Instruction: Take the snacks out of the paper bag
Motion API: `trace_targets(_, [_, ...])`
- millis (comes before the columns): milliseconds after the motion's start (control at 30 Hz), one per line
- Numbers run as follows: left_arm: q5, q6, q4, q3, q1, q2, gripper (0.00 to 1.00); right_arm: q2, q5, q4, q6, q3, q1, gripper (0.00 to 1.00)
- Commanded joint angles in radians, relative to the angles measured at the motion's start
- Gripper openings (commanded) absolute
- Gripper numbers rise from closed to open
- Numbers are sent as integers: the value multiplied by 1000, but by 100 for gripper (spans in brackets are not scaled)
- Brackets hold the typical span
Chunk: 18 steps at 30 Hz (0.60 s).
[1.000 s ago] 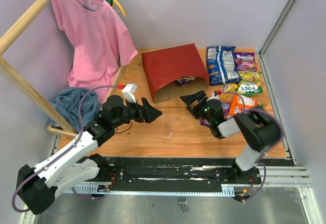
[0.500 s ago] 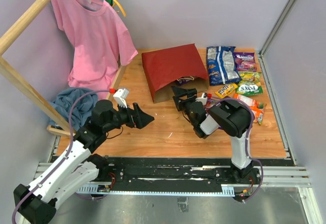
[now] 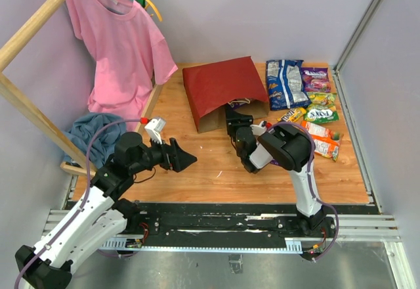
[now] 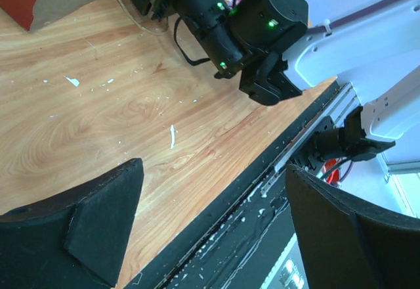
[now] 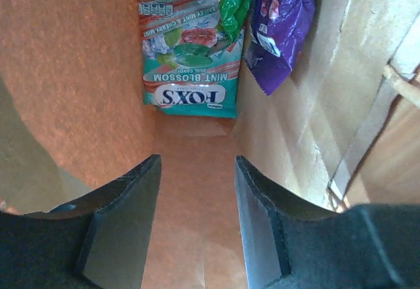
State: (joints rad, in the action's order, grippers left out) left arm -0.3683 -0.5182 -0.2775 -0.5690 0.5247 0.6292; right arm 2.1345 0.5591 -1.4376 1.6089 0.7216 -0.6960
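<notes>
Right gripper (image 5: 197, 171), jaws partly apart and empty, stood in the near mouth of the paper bag (image 3: 220, 88). A teal packet (image 5: 187, 59) lay straight ahead toward the far end, its long axis along the reach, with a green packet (image 5: 231, 0) and a purple packet (image 5: 279, 26) beside it. The bag's walls closed in on both sides. Left gripper (image 3: 180, 157) hung wide and empty over the table (image 3: 216, 167), farther off.

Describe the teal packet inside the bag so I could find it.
Find the red paper bag lying on the table and look into its mouth. Deep inside lies the teal packet. Unlike the green packet and purple packet beside it, it reads Fox's Mint Blossom.
</notes>
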Motion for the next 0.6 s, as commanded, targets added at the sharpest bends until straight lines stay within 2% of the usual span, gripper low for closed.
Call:
trace_targets(0, [-36,17,-9,-9,-6,-14,93,49,65,-11,-5,60,0,49])
trace_targets(400, [-46,17,-7,-7,-6,-19,93,64,129,72,-4,164,19,51])
trace_targets(567, [-48,18,-9,-9,-6,-15,93,80,149,180,44,215,25,50])
